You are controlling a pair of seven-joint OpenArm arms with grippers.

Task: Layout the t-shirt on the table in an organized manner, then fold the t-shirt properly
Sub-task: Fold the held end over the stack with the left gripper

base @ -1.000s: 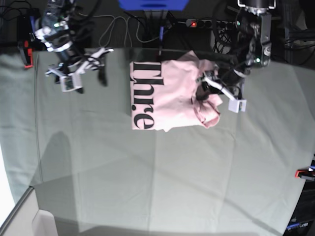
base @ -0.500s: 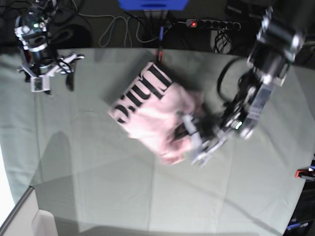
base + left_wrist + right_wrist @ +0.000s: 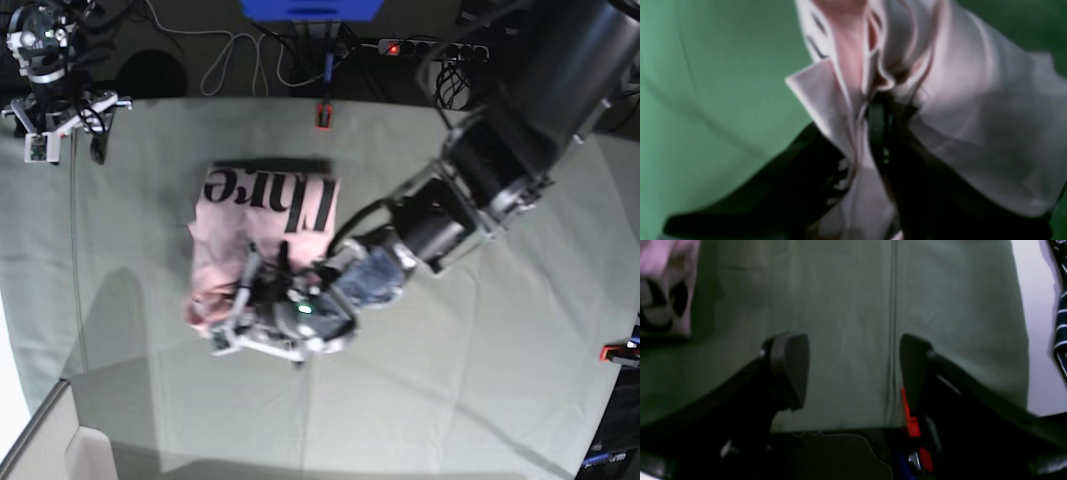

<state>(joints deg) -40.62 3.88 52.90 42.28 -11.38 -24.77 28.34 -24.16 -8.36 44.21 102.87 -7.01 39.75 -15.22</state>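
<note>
Two tools to report, and I start with my left tool, which is pinched together on a bunched fold of the t-shirt; in the left wrist view the pink cloth is gathered between the dark fingers, though the picture is too blurred for me to say which edge or seam I have. Over the last second that arm has swung the shirt from the far middle of the tabletop across and toward the near left, and the garment has turned with it: the black lettering, which ran down its left side, now lies along its far edge, upside down to the base camera. I judge this is still the laying-out step, since the shirt is crumpled and doubled over rather than spread flat, so dragging alone has repositioned it but not opened it. My right tool stands with its jaws wide apart and nothing between them, and it has drawn back to the far left corner, well apart from the shirt, over bare green cloth. No containers are in view, so nothing is held in any; the shirt rests directly on the tabletop.
</note>
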